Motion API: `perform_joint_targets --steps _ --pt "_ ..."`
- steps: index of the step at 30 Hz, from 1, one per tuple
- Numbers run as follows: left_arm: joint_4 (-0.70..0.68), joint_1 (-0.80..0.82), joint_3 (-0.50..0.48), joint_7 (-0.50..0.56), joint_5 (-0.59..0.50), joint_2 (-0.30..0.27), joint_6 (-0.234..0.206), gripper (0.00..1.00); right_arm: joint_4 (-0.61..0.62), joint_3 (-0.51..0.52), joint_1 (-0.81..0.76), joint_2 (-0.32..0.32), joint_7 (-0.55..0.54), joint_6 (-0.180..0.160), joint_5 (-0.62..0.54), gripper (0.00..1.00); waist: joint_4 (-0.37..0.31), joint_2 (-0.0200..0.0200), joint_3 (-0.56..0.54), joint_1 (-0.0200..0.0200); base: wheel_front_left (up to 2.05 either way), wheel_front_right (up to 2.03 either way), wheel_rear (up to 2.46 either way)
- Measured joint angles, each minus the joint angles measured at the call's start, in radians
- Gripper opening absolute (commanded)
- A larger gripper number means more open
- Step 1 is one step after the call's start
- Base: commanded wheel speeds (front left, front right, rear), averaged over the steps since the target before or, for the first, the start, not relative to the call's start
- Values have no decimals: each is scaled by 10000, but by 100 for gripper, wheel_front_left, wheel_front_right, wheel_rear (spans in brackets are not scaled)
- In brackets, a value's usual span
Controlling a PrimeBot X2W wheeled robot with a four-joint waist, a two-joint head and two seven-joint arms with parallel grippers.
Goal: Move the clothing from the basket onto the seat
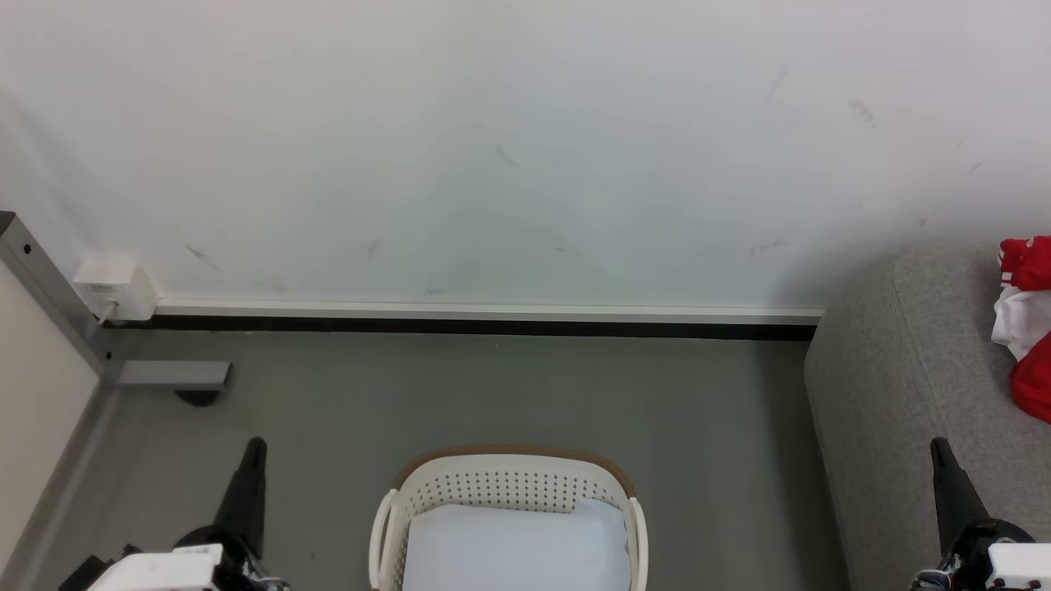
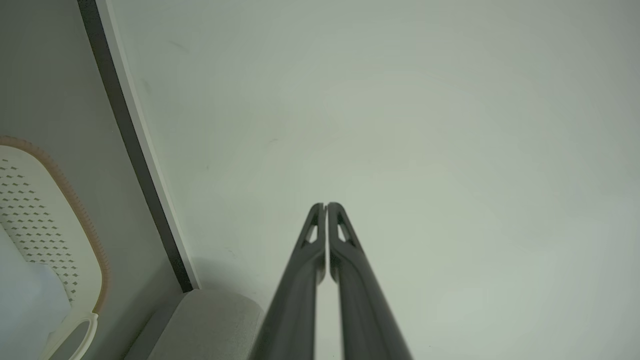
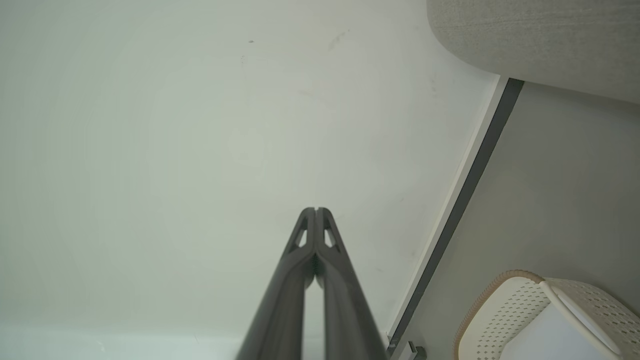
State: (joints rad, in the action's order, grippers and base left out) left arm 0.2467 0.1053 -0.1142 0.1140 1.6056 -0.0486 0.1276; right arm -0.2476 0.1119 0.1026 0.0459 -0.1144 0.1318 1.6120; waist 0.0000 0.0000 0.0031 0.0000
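The red clothing [image 1: 1030, 328] with white panels lies bunched on the light-grey seat [image 1: 887, 386] at the right edge of the head view. The cream basket [image 1: 509, 484] with a tan rim stands on the floor at bottom centre, holding a pale blue-white flat cloth [image 1: 513, 546]. My left gripper [image 1: 256, 447] is shut at the lower left, left of the basket. My right gripper [image 1: 938, 447] is shut at the lower right, over the seat's front. Both wrist views show the fingertips closed with nothing between them, left gripper [image 2: 325, 205] and right gripper [image 3: 316, 209], each pointing at the white wall.
A white wall with a dark baseboard [image 1: 493, 327] runs behind the grey floor [image 1: 493, 394]. A white box [image 1: 115, 287] and a metal post [image 1: 49, 295] stand at the far left. The basket [image 2: 45, 220] and seat corner [image 2: 210, 325] show in the left wrist view.
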Motion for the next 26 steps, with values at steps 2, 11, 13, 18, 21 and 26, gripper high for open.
perform_joint_targets --steps 2,11,13,18,21,26 --pt "0 0 0 0 0 0 0 0 0 0 0 0 0 0 0 0 0 0 0 0 0 0 0" --pt "-2 0 0 0 0 0 0 0 2 0 0 0 0 0 0 0 0 0 0 0 0 0 0" --pt "-2 0 0 0 0 0 0 0 2 0 0 0 0 0 0 0 0 0 0 0 0 0 0" --pt "-2 0 0 0 0 0 0 0 2 0 0 0 0 0 0 0 0 0 0 0 0 0 0" --pt "-2 0 0 0 0 0 8 0 2 0 0 0 0 0 0 0 0 0 0 0 0 0 0" --pt "-2 0 0 0 0 0 8 0 2 0 0 0 0 0 0 0 0 0 0 0 0 0 0"
